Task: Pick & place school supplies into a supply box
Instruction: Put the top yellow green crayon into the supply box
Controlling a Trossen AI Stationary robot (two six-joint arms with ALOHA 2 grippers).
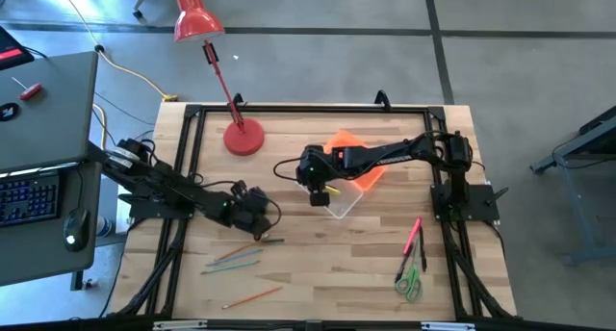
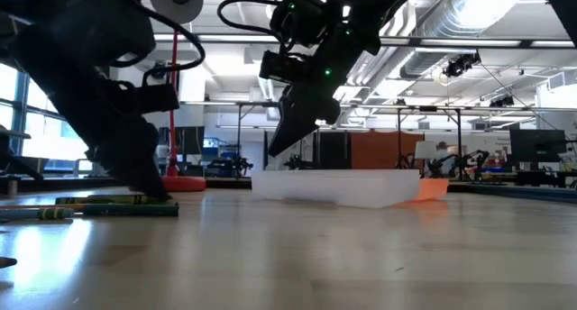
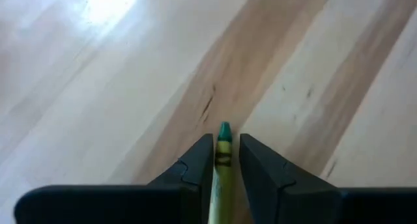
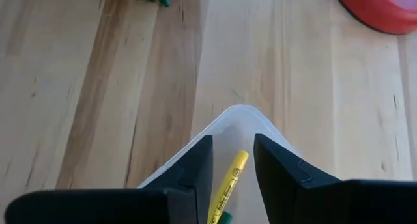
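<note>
Looking straight down on the wooden tabletop (image 1: 318, 273), I see my right gripper (image 1: 319, 197) reaching in over the supply box (image 1: 348, 198), a small clear plastic box sitting near the middle of the tabletop with its orange lid (image 1: 348, 150) lying just behind it. From the right wrist camera, the right fingers (image 4: 195, 168) are spread apart, holding nothing, poised above one rounded corner of the box. A yellow marker (image 4: 226, 185) lies inside the box between and below them. At table height the right gripper (image 2: 287, 139) hangs just above the box rim.

My left gripper (image 1: 252, 214) is down at the tabletop, left of the box and well apart from it. Its wrist camera shows the left fingers (image 3: 195, 165) either side of a green crayon (image 3: 223, 165), very close to it; I cannot tell whether they are pressing on it or only beside it. At table height the crayon (image 2: 117, 202) lies flat on the wood under that gripper.

More school supplies lie loose: a few thin pencils (image 1: 234, 262) and an orange pencil (image 1: 252, 296) near the front left, a red pen (image 1: 413, 237) and green-handled scissors (image 1: 410, 283) at the front right. A red desk lamp (image 1: 243, 139) stands at the back left of the tabletop.
</note>
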